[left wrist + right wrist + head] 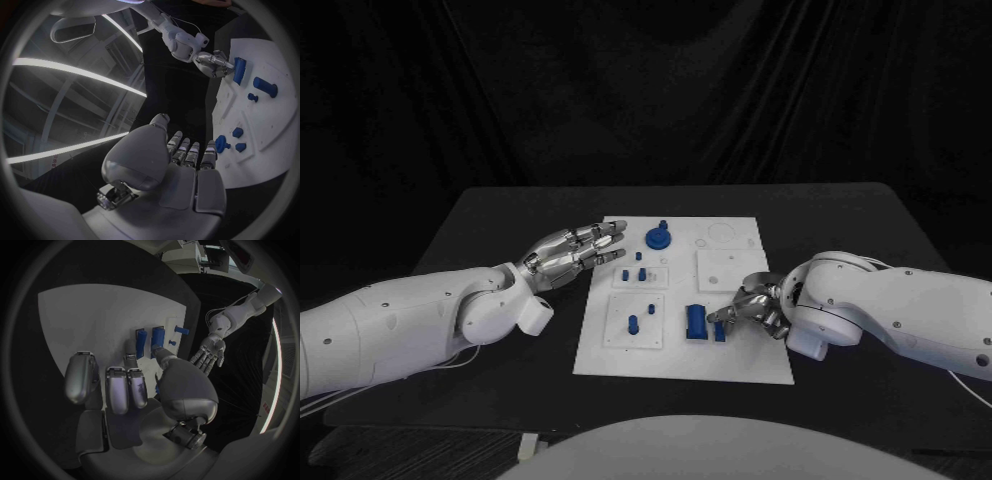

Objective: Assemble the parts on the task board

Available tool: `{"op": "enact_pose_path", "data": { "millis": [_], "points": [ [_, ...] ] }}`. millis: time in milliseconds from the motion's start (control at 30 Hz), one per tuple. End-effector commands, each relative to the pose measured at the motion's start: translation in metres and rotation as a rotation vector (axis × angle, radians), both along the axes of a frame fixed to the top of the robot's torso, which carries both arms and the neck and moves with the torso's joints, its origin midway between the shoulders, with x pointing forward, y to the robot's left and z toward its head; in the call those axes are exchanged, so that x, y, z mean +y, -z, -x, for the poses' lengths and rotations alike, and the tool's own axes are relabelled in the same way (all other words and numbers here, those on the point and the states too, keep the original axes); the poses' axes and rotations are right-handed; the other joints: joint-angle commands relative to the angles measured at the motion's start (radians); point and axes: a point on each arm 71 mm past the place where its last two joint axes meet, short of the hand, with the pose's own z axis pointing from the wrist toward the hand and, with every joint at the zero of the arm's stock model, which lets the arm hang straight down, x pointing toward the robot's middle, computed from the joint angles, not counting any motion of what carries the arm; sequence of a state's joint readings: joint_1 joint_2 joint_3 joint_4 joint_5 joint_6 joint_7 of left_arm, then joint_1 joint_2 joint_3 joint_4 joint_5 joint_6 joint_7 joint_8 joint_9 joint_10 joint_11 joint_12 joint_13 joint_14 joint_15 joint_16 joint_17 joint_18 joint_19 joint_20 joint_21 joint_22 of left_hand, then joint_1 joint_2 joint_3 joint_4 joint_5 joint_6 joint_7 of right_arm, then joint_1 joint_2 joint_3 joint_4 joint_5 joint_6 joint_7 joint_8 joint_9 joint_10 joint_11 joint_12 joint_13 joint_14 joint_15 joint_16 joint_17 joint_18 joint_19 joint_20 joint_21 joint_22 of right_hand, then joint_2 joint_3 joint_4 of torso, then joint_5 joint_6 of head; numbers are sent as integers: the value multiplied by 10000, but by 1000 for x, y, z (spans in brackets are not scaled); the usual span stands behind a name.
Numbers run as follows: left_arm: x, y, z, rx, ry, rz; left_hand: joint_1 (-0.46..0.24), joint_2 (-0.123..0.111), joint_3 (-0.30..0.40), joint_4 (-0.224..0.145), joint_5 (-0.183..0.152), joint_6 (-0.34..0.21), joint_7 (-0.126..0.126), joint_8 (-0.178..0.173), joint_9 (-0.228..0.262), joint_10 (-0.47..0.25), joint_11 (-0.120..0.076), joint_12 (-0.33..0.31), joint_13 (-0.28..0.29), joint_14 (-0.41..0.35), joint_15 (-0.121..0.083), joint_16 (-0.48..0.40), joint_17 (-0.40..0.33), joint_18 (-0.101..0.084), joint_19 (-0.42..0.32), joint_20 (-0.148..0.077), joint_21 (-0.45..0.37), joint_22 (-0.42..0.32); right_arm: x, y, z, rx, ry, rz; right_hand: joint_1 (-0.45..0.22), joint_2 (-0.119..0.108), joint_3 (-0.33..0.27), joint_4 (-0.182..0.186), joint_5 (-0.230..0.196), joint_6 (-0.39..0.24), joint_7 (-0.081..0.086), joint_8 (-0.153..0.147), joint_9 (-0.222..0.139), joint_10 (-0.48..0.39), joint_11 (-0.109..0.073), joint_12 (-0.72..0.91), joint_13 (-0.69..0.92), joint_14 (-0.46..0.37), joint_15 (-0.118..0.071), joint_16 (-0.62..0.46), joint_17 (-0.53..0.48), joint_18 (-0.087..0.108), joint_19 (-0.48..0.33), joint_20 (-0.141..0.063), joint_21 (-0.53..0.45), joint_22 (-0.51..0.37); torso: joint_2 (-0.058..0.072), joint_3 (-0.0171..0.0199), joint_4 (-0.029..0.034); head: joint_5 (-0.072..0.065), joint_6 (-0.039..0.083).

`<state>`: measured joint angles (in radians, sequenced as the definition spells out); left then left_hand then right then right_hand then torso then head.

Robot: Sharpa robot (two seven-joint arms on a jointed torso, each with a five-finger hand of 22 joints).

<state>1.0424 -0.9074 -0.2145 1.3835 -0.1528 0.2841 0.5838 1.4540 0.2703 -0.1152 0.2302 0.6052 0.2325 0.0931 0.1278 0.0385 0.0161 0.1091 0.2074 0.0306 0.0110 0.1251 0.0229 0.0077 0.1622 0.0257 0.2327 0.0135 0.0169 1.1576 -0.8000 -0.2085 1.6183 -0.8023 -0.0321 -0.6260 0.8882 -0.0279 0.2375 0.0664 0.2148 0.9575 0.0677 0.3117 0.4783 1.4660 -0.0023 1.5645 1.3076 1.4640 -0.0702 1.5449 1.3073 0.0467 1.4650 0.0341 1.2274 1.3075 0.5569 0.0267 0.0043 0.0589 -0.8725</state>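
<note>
The white rectangular task board lies at the centre of the black counter, in the middle of the head view.

Left hand: silver, many-fingered, at the board's left edge in the centre-left of the frame. Fingers are apart and extended toward the board; nothing is held.

Right hand: at the board's right side, centre-right of the frame, fingers curled downward over the board surface. Its fingertips are at the small narrow blue block; they do not grip it, but whether they touch it cannot be determined.

Parts on the board:
- A tall blue rectangular block stands in the lower middle of the board, just beside the narrow block.
- A blue round disc with a raised peg sits near the board's upper edge.
- Small blue pegs stand on a raised white plate left of centre.
- A short blue peg stands on the lower-left white plate.
</note>
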Motion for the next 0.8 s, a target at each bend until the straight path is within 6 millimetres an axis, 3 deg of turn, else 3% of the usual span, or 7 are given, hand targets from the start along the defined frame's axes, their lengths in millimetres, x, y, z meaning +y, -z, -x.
{"op": "enact_pose_path", "data": {
  "millis": [33,133,367,467,600,633,800],
  "points": [
    [-1,0,1,29,74,206,100,-25,43,-11,64,11,62,41,15,20,-69,45,-9,-1,52,59,15,159,-23,72,42,-3,-3,0,2,24,38,26,-228,5,-273,254,-708,-10,25,-22,15,1048,-27,63,2632,885,-8,-48,1656,209,395,17,-58,1707,-3,2,0,39,-2],
    [0,0,2,16,35,207,108,-25,55,-25,75,14,64,43,15,20,-66,50,-8,1,55,65,17,160,-22,74,43,-2,-10,-3,4,-60,179,-16,-574,36,-630,639,-1195,-37,27,-12,12,1048,-28,63,2632,884,-11,-49,1648,224,386,14,-147,1685,-6,2,-1,77,-2],
    [3,0,2,-51,-100,188,120,-36,71,-51,89,6,49,39,12,23,-54,70,-5,2,53,67,17,161,-17,75,47,1,-21,-27,1,-832,468,-484,-1028,267,-1763,1711,-638,66,-16,94,37,1048,-61,63,2632,890,-33,-36,1672,232,398,-9,-210,1675,-5,0,-2,135,-2],
    [4,0,2,-62,-118,187,122,-40,74,-58,92,9,48,41,13,23,-52,72,-5,3,51,68,18,161,-15,75,48,2,-23,-41,0,-1392,560,-916,-167,401,-1846,1478,-80,88,-50,193,80,1048,-90,63,2632,900,-54,-16,1726,224,413,-27,-172,1690,-10,-1,-3,132,-2],
    [3,0,2,-66,-106,202,126,-44,80,-67,99,19,48,47,14,24,-51,75,-5,5,50,73,19,162,-10,75,51,5,-21,-53,0,-2359,378,-1478,1732,434,-1598,430,1448,54,-122,447,221,1048,-150,63,2632,910,-110,4,1778,215,431,-80,-104,1713,-16,3,-2,136,-2],
    [3,0,2,-70,-102,210,126,-44,80,-67,99,19,48,47,14,24,-51,75,-5,5,50,73,19,162,-10,75,51,5,-20,-56,1,-2817,69,-1474,2306,321,-1622,40,1375,50,-161,628,325,1048,-181,63,2632,913,-136,10,1796,203,440,-92,-54,1728,-16,3,-3,127,-2],
    [2,0,2,-73,-89,224,126,-44,80,-67,99,19,48,47,14,24,-51,75,-5,5,50,73,19,162,-10,75,51,5,-15,-53,10,-4067,-1404,-802,2797,174,-2139,-155,397,7,-253,1377,768,1048,-263,63,2632,930,-200,41,1891,164,473,-138,145,1784,-20,1,-12,112,-2]
  ]
}}
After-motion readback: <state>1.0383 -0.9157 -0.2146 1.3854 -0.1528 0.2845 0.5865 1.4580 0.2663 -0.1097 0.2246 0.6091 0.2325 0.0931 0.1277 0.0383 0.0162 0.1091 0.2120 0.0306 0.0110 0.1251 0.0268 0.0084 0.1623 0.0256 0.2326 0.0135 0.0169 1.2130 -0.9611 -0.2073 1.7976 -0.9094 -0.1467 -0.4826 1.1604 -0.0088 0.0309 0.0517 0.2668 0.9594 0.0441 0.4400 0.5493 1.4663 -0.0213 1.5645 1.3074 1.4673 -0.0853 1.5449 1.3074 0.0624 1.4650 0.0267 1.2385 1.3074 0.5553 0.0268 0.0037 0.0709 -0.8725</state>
